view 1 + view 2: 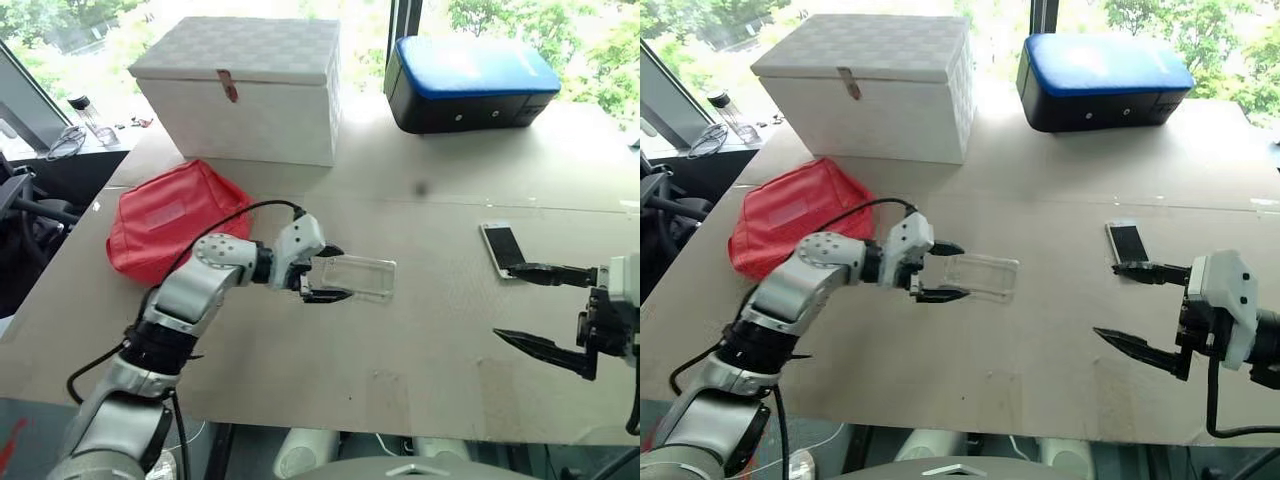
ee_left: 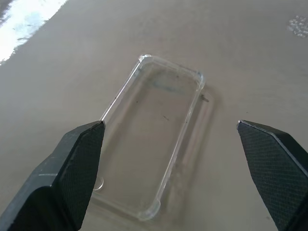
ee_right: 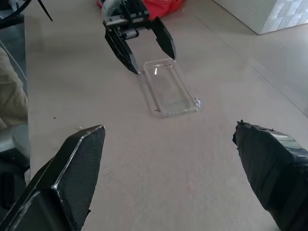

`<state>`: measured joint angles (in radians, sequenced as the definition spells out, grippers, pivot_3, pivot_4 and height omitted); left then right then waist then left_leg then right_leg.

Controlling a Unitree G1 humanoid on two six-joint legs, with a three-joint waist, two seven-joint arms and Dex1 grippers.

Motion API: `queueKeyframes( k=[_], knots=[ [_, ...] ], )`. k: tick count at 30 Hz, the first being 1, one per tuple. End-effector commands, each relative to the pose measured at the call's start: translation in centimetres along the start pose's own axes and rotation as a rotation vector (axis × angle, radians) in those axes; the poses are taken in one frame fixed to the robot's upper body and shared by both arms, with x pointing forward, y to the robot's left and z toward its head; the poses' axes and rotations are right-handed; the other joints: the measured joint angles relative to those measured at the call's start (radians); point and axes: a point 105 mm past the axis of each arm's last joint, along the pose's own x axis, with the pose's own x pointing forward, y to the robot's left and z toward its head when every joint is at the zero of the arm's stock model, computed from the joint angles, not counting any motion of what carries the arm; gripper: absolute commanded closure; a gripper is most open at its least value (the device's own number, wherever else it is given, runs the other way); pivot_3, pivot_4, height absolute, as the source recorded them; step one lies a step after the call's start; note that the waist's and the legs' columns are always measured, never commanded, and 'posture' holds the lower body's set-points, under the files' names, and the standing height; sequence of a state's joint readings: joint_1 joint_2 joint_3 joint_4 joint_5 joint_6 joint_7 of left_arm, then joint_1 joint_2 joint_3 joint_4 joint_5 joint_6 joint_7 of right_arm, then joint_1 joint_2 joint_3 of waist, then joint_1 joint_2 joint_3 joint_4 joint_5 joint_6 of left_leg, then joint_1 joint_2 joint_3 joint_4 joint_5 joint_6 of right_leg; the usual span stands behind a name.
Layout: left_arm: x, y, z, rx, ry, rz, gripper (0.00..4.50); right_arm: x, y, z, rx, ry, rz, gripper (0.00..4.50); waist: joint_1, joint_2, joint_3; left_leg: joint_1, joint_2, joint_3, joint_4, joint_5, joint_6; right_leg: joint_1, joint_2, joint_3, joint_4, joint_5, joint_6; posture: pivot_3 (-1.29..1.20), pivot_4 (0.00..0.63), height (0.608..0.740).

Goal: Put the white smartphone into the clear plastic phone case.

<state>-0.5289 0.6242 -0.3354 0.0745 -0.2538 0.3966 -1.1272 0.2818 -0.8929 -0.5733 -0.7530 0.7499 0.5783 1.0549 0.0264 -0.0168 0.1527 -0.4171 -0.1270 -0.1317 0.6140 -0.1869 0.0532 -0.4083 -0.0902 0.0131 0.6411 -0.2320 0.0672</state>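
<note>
The clear plastic phone case (image 1: pixel 360 278) lies flat and empty on the table's middle. My left gripper (image 1: pixel 333 273) stands open at the case's left end, one finger on each side of that end; in the left wrist view the case (image 2: pixel 154 139) lies between the two fingers (image 2: pixel 72 168), and I cannot tell whether they touch it. The white smartphone (image 1: pixel 501 247) lies screen up at the right of the table. My right gripper (image 1: pixel 525 305) is open near the table's front right edge, its upper finger reaching over the phone's near end, with nothing held.
A white lidded box (image 1: pixel 245 85) stands at the back left, a blue and black case (image 1: pixel 468 82) at the back right. A red pouch (image 1: pixel 165 217) lies left of my left arm. Bare tabletop (image 1: pixel 440 330) spreads between the two grippers.
</note>
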Motion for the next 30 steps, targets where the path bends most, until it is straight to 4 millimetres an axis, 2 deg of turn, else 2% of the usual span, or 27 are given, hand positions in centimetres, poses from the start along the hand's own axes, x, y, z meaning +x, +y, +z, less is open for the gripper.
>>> queueKeyframes(
  k=[1,5,6,7,8,9,10,15,21,25,28,29,30],
  knots=[
    [0.8,0.4,-2.0,0.033,0.067,-0.024,0.75,0.2,0.8,0.7,-0.059,0.006,0.002,0.0,-0.001,0.0,0.0,0.0,0.0,0.0,0.0,0.0,0.0,0.0,0.0,0.0,0.0,0.0,0.0,0.0,0.15,0.74],
    [1.4,0.3,-2.8,0.039,0.078,-0.049,2.62,0.2,1.3,0.2,-0.056,0.022,-0.017,0.0,0.002,0.0,-0.001,0.0,0.0,-0.001,0.001,0.0,-0.001,0.001,0.0,0.0,0.0,0.0,0.0,0.0,0.15,0.74],
    [1.5,0.3,-2.7,0.041,0.075,-0.046,2.93,0.2,1.3,0.1,-0.051,0.022,-0.027,0.0,0.002,0.0,-0.001,0.0,0.0,0.0,0.001,0.0,0.0,0.001,0.0,0.0,0.0,0.0,0.0,0.0,0.15,0.74],
    [1.6,0.3,-2.5,0.041,0.066,-0.044,3.68,0.2,1.3,0.0,-0.045,0.021,-0.037,0.0,0.002,0.0,-0.001,0.001,0.0,0.0,0.001,0.0,0.0,0.001,0.0,0.0,0.0,0.0,0.0,0.0,0.15,0.74],
    [1.8,0.2,-2.3,0.041,0.059,-0.045,3.81,0.3,1.3,-0.1,-0.04,0.019,-0.046,0.0,0.003,0.0,-0.001,0.001,0.0,-0.001,0.001,0.0,0.0,0.001,0.0,-0.001,0.0,0.0,0.0,0.0,0.15,0.74],
    [2.0,0.0,-2.1,0.046,0.05,-0.053,4.29,0.4,1.2,-0.2,-0.045,0.017,-0.062,0.0,0.004,0.0,-0.001,0.001,0.0,-0.001,0.002,0.0,0.0,0.001,0.0,-0.001,0.0,0.0,0.0,0.0,0.15,0.74],
    [2.2,-0.3,-1.7,0.046,0.035,-0.064,4.46,0.6,1.0,-0.2,-0.043,0.012,-0.083,0.0,0.006,0.0,-0.001,0.001,0.0,-0.001,0.002,0.0,0.0,0.001,0.0,-0.001,0.0,0.0,0.0,0.0,0.15,0.74],
    [3.7,-1.9,0.4,0.045,-0.015,-0.135,4.46,1.5,0.0,0.0,-0.013,-0.028,-0.156,0.0,0.014,0.0,-0.001,0.001,0.0,-0.001,0.004,-0.001,-0.001,0.002,0.0,-0.001,0.001,-0.001,-0.001,0.0,0.15,0.74],
    [5.0,-2.5,1.5,0.068,-0.03,-0.168,4.46,2.5,-0.6,-0.3,-0.015,0.008,-0.23,0.0,0.013,-0.001,-0.001,0.0,0.0,-0.001,0.003,0.001,0.002,0.001,0.0,-0.001,0.001,0.001,0.002,0.0,0.15,0.74],
    [5.2,-2.9,2.0,0.097,-0.048,-0.21,4.46,2.8,-1.8,-1.1,0.036,0.035,-0.281,0.0,0.011,-0.001,-0.001,0.0,0.0,-0.001,0.003,0.001,0.002,0.001,0.0,-0.001,0.001,0.001,0.002,0.0,0.15,0.74],
    [4.5,-3.1,2.4,0.134,-0.07,-0.245,3.65,3.0,-2.5,-1.8,0.084,0.041,-0.288,0.0,0.011,-0.001,-0.001,0.0,0.0,-0.001,0.003,0.001,0.002,0.001,0.0,-0.001,0.001,0.001,0.001,0.0,0.15,0.74],
    [4.1,-3.0,2.7,0.139,-0.078,-0.243,3.27,3.0,-3.0,-2.1,0.095,0.054,-0.306,0.0,0.011,-0.001,-0.001,0.0,0.0,-0.001,0.003,0.001,0.002,0.001,0.0,-0.001,0.001,0.001,0.001,0.0,0.15,0.74],
    [3.6,-2.6,3.0,0.143,-0.093,-0.225,2.62,3.0,-3.6,-2.4,0.103,0.067,-0.323,0.0,0.01,-0.001,-0.001,0.0,0.0,-0.001,0.003,0.001,0.002,0.001,0.001,-0.001,0.001,0.001,0.002,0.0,0.15,0.74]
  ],
)
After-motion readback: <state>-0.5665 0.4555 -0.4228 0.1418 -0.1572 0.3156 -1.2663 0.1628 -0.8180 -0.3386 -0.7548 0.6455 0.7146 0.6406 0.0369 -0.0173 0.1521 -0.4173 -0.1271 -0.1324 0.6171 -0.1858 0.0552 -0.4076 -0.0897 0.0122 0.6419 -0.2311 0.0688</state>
